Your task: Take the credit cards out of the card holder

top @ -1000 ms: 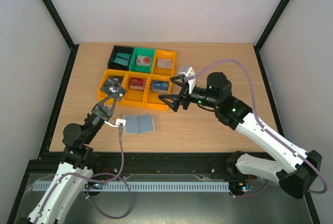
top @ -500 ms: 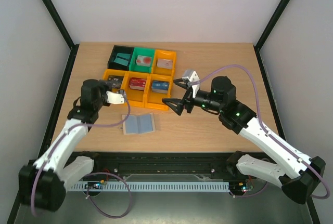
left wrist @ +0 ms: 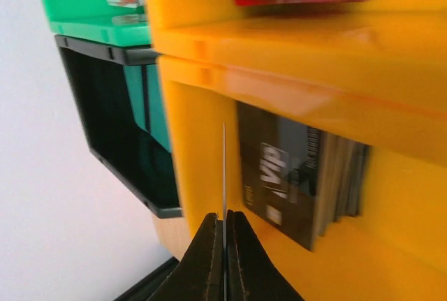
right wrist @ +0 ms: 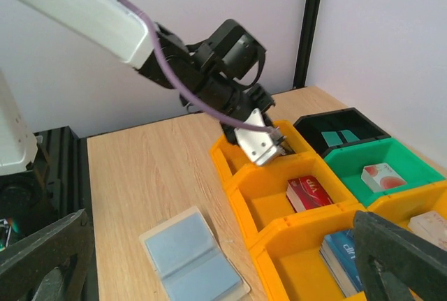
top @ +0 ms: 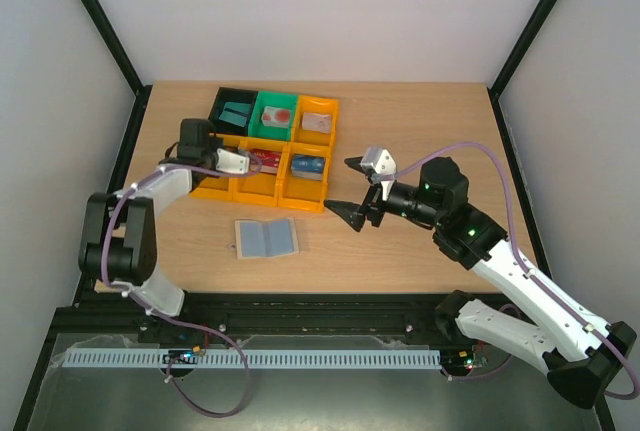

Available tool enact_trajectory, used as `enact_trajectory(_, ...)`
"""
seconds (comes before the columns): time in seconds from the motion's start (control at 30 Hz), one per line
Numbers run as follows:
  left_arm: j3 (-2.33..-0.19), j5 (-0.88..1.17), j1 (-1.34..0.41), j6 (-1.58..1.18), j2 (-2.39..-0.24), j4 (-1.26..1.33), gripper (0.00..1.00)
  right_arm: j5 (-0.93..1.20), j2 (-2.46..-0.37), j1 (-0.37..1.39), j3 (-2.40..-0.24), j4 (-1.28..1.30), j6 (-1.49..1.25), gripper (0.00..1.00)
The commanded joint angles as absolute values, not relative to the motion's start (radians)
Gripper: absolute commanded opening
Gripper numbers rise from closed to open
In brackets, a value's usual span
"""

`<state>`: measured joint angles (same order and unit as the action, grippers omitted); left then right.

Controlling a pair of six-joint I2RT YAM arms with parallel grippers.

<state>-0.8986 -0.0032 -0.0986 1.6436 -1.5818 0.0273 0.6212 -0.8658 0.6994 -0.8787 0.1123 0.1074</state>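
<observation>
Credit card (left wrist: 223, 165), pinched edge-on by the left tool (left wrist: 223, 218), needs lowering squarely into the centre-frame orange bin (left wrist: 195, 147) before release.

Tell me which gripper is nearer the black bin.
Left. The left gripper, shut on a thin card, hangs over the orange bin directly in front of the black bin. The right gripper, open, hovers over the table well to the right.
</observation>
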Motion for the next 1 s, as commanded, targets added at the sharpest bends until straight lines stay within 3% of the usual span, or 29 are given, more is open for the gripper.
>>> enact_trajectory(0.0,-0.998,-0.003,-0.087,1.626,-1.683,0.054,0.02,0.604,-0.852,0.693,-0.881,0.143,0.146,0.99)
enact_trajectory(0.5,-1.009,-0.081,-0.064,1.584,-1.804,0.138,0.02,0.613,-0.855,0.688,-0.890,0.167,0.178,0.99)
enact_trajectory(0.53,-1.005,-0.086,-0.064,1.583,-1.809,0.155,0.06,0.613,-0.852,0.688,-0.890,0.167,0.179,0.99)
enact_trajectory(0.63,-1.001,-0.088,-0.067,1.576,-1.805,0.165,0.37,0.610,-0.850,0.687,-0.896,0.172,0.180,0.99)
enact_trajectory(0.73,-1.012,-0.064,-0.068,1.577,-1.772,0.082,0.57,0.620,-0.842,0.687,-0.899,0.181,0.180,0.99)
enact_trajectory(0.97,-1.108,-0.010,-0.057,1.525,-1.730,-0.148,0.86,0.645,-0.856,0.687,-0.907,0.187,0.190,0.99)
